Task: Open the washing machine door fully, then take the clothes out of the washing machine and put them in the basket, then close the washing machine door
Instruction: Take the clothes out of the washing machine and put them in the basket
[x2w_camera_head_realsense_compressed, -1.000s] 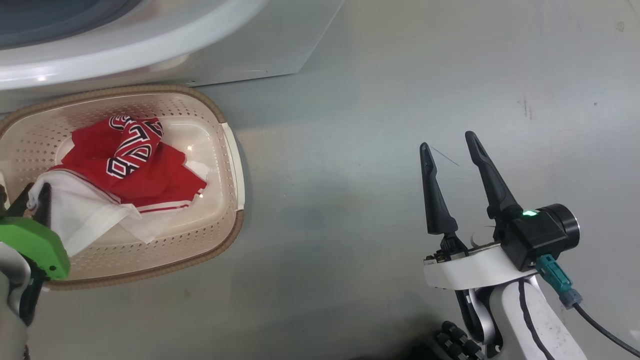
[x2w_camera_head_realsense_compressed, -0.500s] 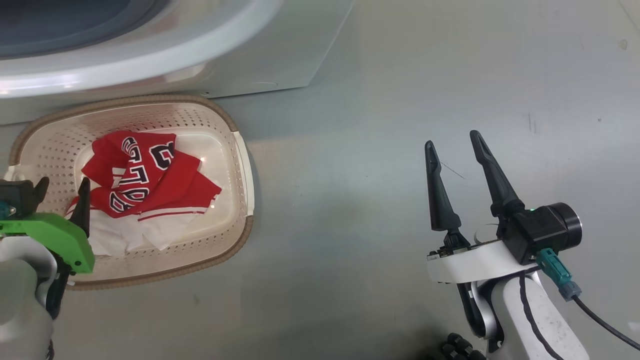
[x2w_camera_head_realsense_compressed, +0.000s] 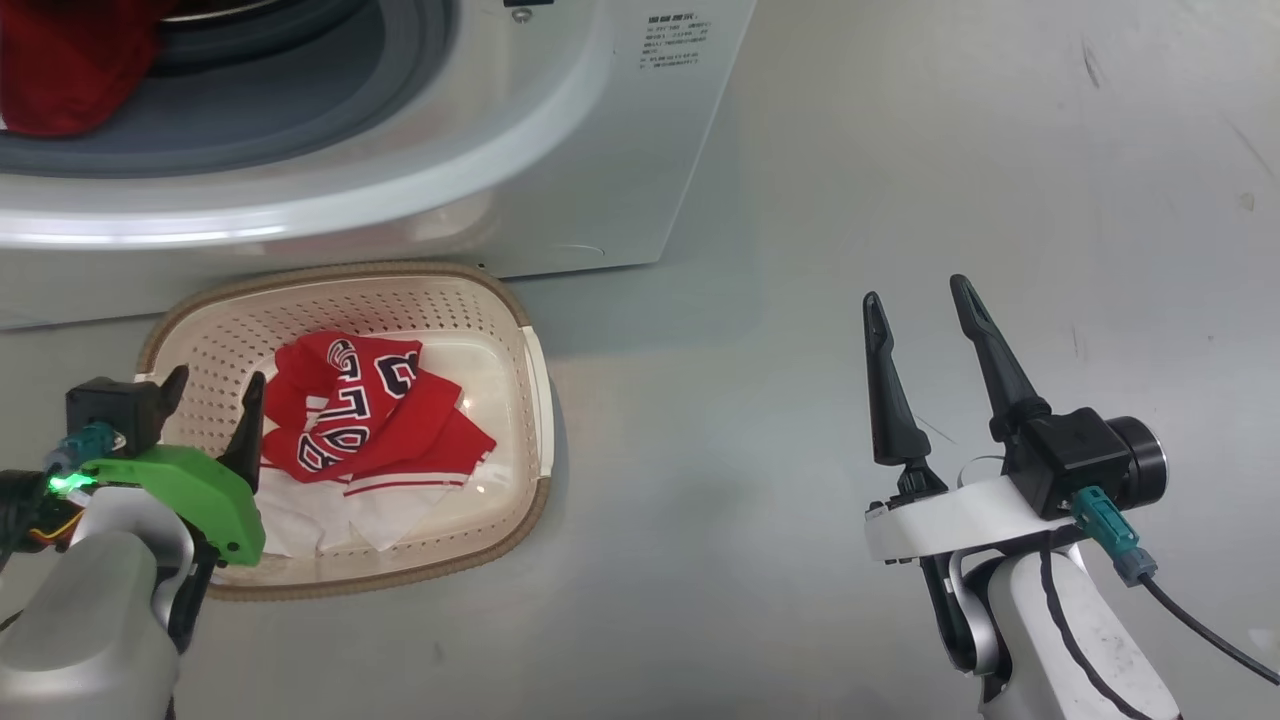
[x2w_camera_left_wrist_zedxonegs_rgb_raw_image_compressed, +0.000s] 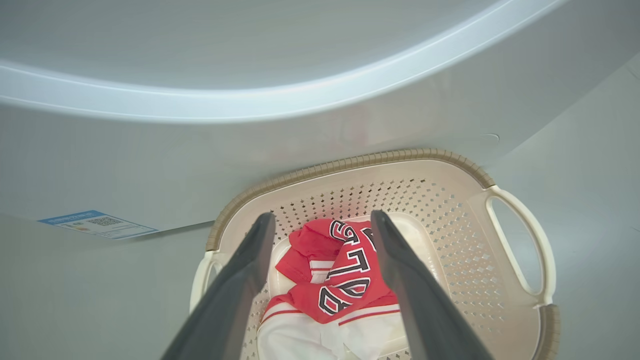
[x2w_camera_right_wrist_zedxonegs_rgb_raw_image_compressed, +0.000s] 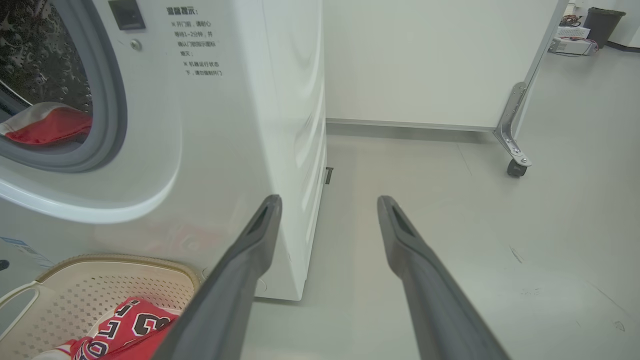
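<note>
Grey floor (x2w_camera_head_realsense_compressed: 900, 150) with a white washer (x2w_camera_head_realsense_compressed: 600, 150) at the top left of the head view, its round opening uncovered and ringed by a grey seal (x2w_camera_head_realsense_compressed: 300, 110); a red garment (x2w_camera_head_realsense_compressed: 60, 70) lies in the drum (x2w_camera_right_wrist_zedxonegs_rgb_raw_image_compressed: 55, 65) at the lower edge of the opening. A cream basket (x2w_camera_head_realsense_compressed: 450, 310) with a brown rim sits on the floor directly before the washer, just beside its front panel. In the basket lie the clothes: a crumpled red jersey (x2w_camera_head_realsense_compressed: 370, 420) with black-and-white lettering on top, and white fabric (x2w_camera_head_realsense_compressed: 370, 515) beneath it towards the near side. The left gripper (x2w_camera_head_realsense_compressed: 215, 380), green-cased, hangs over the basket's left end with its jaws wide apart and nothing between them; in the left wrist view its fingers frame the jersey without touching it. The right gripper (x2w_camera_head_realsense_compressed: 914, 289) is held above bare floor, well apart from the basket on its right, jaws likewise spread and empty. A small blue sticker (x2w_camera_left_wrist_zedxonegs_rgb_raw_image_compressed: 97, 225) sits low on the washer's front, left of the basket in the left wrist view
</note>
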